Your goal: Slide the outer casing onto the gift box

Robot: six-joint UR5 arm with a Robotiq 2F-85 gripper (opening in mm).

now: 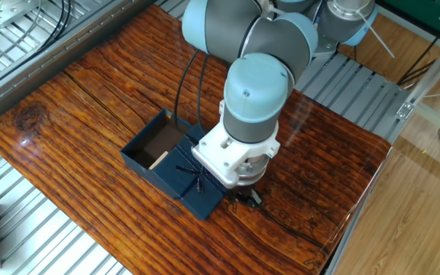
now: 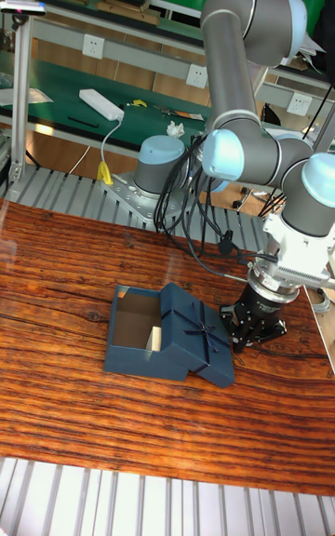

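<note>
I see a wooden table (image 1: 90, 114) with a glossy, strongly grained reddish-brown top, framed by ribbed metal panels (image 1: 29, 237) at its edges. Directly on it lies the gift box (image 2: 130, 331), open side up, brown lining visible. The outer casing (image 2: 200, 336) overlaps one end of the box, tilted, its far corner resting on the tabletop. I see black cables (image 1: 281, 221) hanging from the arm above the table.
</note>
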